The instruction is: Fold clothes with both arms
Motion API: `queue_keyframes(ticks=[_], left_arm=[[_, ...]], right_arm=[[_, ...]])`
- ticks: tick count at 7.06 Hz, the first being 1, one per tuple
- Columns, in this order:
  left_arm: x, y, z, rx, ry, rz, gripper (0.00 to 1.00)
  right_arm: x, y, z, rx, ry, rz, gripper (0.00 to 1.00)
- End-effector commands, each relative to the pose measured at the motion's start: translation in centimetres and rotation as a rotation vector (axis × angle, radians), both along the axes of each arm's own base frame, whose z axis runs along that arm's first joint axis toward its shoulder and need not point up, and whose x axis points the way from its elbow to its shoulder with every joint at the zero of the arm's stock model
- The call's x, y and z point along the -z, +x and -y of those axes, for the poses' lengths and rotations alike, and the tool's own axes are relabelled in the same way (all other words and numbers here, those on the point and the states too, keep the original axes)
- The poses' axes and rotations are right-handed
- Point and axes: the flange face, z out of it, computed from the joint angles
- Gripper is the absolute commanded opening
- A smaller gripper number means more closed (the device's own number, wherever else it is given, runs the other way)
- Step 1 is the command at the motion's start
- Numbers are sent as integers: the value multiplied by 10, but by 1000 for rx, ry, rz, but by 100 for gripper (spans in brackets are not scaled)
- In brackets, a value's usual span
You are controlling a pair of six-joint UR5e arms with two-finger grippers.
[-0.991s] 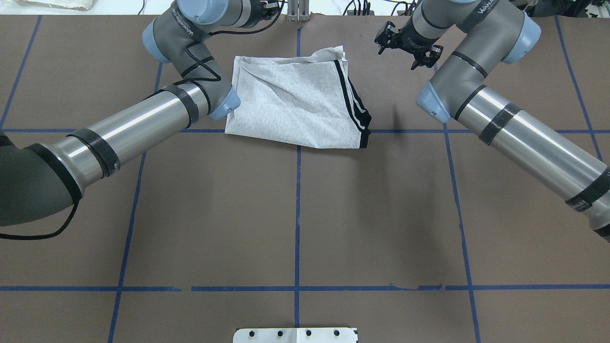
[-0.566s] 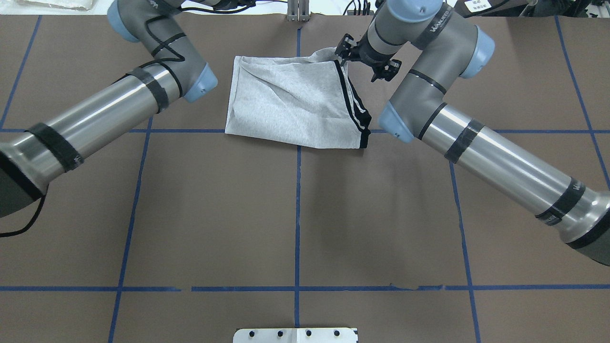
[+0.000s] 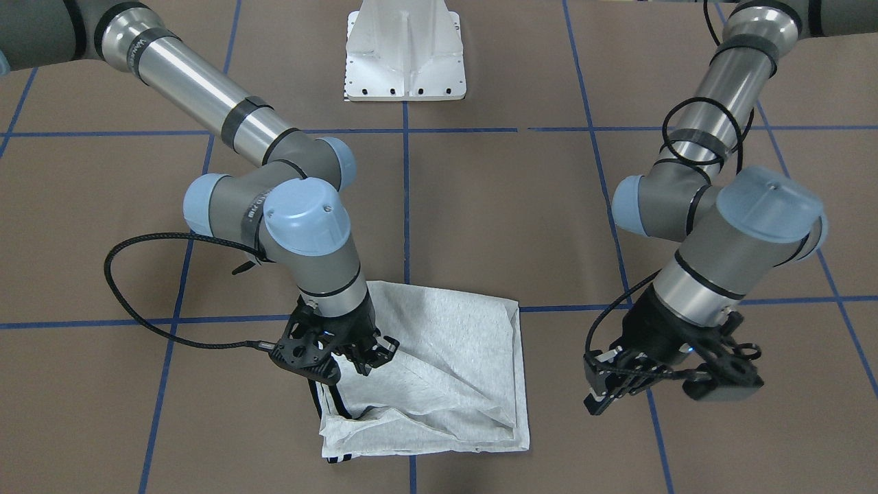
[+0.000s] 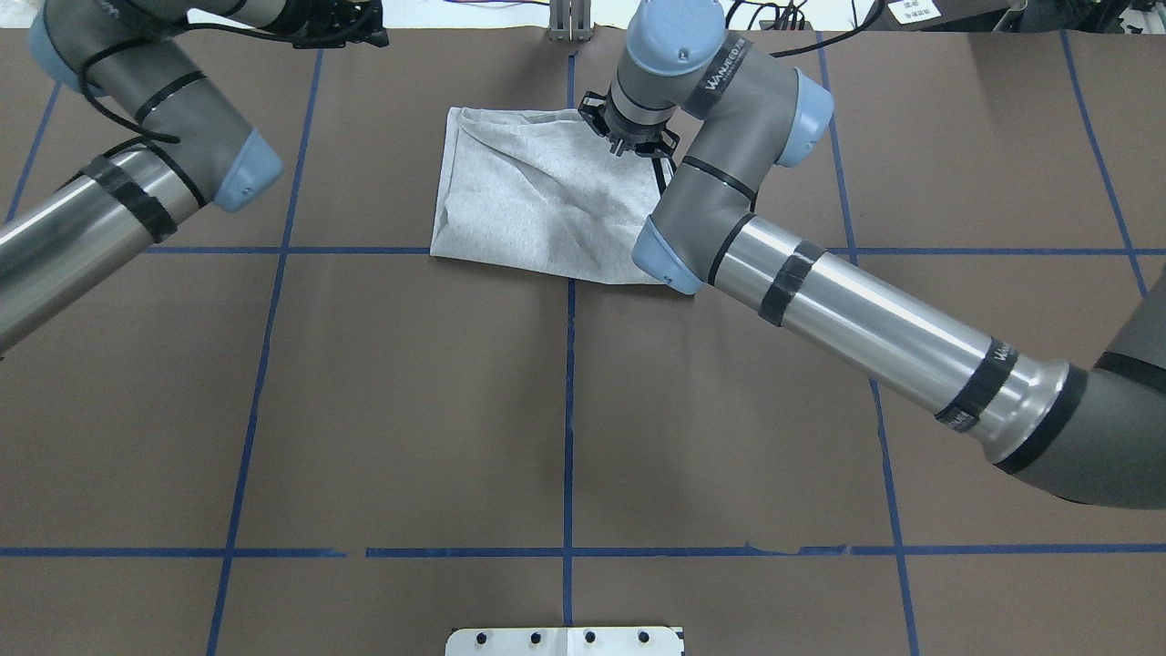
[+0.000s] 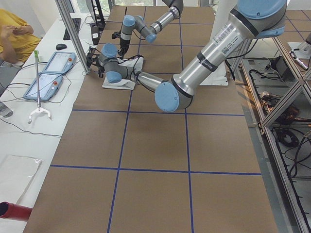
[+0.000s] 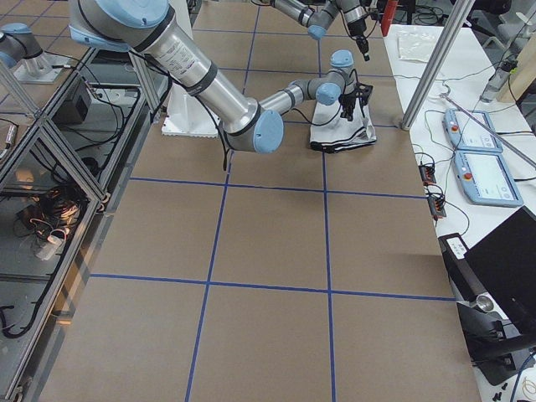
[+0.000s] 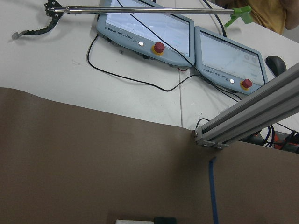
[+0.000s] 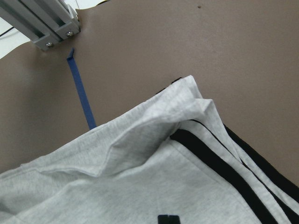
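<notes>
Shirt lies folded on the table, far from the base; soft, light and limp, it should bunch easily; pinch its striped corner under the right tool; left tool hovers beside it; the left tool is shut, the right one closing.

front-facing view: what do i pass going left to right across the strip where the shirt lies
right gripper → T-shirt → left gripper. This camera faces the robot, so its right arm is on the view's left.
</notes>
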Motion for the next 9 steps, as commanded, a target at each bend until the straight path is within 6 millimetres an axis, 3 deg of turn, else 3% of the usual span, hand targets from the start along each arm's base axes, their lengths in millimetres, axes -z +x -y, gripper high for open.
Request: queue_keyframes(ticks=[1, 2, 3, 5, 8, 9], left_arm=[[-13, -20, -13, -15, -13, -15, 10], [-14, -20, -13, -15, -15, -15, 10], [-17, -20, -13, -15, -19, -12, 10], [-27, -21, -15, -10, -32, -5, 12], [-39, -22, -18, -8, -39, 4, 14], [-39, -21, -19, -8, -40, 4, 14]], right_arm=[[-16, -27, 20, -10, 31, -38, 0], [-28, -42, 34, -25, 41, -48, 0], [-46, -37, 47, -42, 48, -76, 0], [-91, 13, 92, -122, 21, -123, 0], [-81, 59, 124, -151, 1, -93, 0], [-71, 91, 138, -109, -31, -32, 0]])
